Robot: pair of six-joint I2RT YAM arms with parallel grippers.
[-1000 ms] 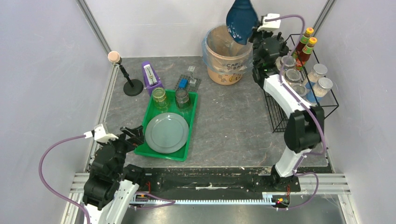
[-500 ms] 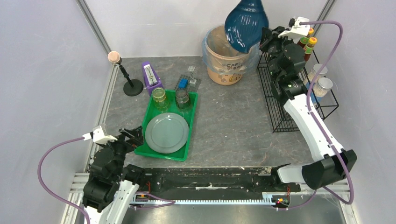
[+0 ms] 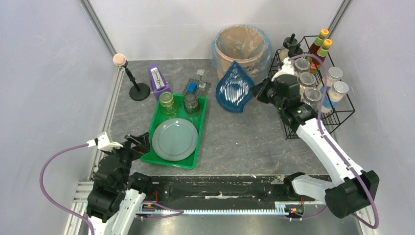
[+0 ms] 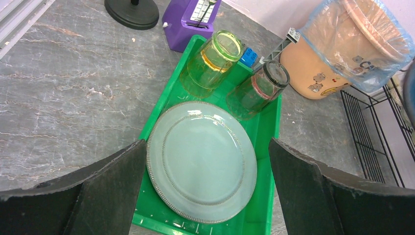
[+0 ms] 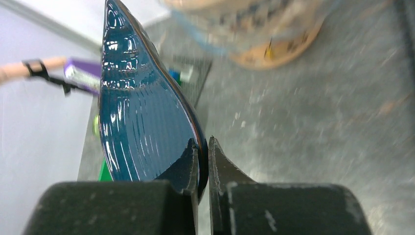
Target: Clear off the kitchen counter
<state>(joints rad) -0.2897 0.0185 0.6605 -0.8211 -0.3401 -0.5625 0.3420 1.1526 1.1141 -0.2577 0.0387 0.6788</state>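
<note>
My right gripper (image 3: 257,91) is shut on the rim of a dark blue teardrop-shaped dish (image 3: 235,92), held above the dark grey stone-look kitchen counter (image 3: 244,132) in front of the bin. In the right wrist view the dish (image 5: 142,117) stands on edge, pinched between my fingers (image 5: 203,156). My left gripper (image 4: 205,196) is open and empty, held well above the counter's near left, by the green tray (image 3: 196,155). That tray holds a grey-green plate (image 3: 174,139) and two jars, one yellowish-green (image 3: 167,100), one dark (image 3: 191,102).
A tan bin with a plastic liner (image 3: 241,41) stands at the back. A black wire rack (image 3: 342,110) with jars and sauce bottles is at the right. A purple box (image 3: 157,81), a small grey block piece (image 3: 197,85) and a black microphone stand (image 3: 139,90) sit back left.
My right arm has swung the blue dish down and away from over the bin, to well above the counter in front of it, now face-up. The left arm has not moved.
</note>
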